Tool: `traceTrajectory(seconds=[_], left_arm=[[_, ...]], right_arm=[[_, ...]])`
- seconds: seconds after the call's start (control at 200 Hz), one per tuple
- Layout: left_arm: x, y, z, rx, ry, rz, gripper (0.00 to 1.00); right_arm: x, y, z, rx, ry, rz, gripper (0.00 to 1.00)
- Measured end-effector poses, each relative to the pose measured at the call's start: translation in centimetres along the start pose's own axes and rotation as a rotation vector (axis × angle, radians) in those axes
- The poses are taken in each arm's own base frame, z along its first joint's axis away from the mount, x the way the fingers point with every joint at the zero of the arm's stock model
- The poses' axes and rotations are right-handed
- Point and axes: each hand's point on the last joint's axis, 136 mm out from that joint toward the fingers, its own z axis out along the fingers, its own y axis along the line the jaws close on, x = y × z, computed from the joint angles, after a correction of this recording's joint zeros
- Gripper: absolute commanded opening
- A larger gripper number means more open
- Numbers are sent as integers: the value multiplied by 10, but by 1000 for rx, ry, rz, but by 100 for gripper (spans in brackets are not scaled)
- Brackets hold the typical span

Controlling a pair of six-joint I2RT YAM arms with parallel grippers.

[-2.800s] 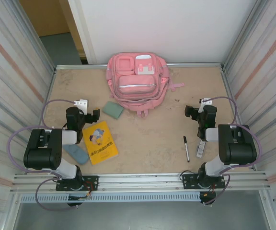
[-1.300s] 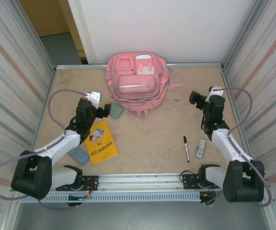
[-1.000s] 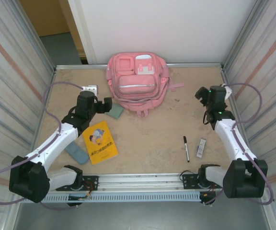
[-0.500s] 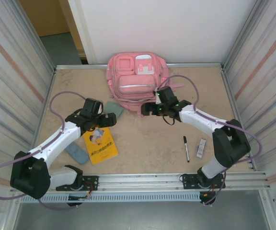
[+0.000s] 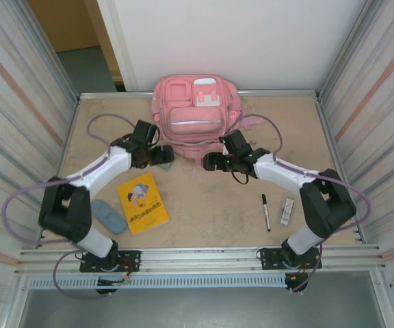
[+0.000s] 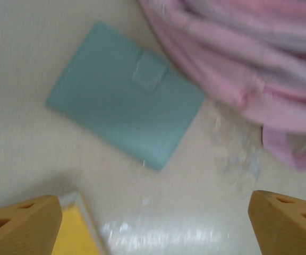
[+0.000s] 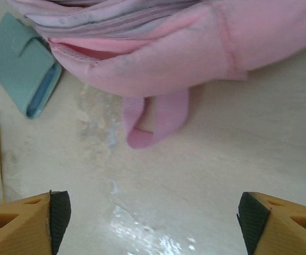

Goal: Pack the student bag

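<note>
Blue-grey oblong pouch and yellow softcover book are being seen lying flat on the tan table, near-left. Left gripper is being pointed down at the teal fabric snap wallet, fingers spread wide, nothing being gripped. Wallet is lying just beside the bag's lower-left edge. Large pink fabric student bag is lying front-up at far centre of the table. Right gripper is being held low by the bag's near edge and its pink webbing loop, jaws wide apart, nothing being gripped. Black marker and small grey stick-shaped item are lying near-right.
</note>
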Motion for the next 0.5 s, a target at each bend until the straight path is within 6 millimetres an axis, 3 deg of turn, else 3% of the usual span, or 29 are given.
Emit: traceTrajectory(seconds=[0.11, 0.175, 0.336, 0.496], left_arm=[[-34, 10, 28, -41, -1, -49, 85], [-41, 23, 47, -67, 22, -82, 83], [-32, 48, 91, -119, 119, -127, 77], [-34, 50, 96, -174, 132, -123, 68]], right_arm=[[-2, -9, -27, 26, -55, 0, 85], [-8, -10, -45, 33, -104, -5, 86], [-18, -11, -79, 30, -204, -10, 86], [-16, -14, -91, 36, -228, -10, 87]])
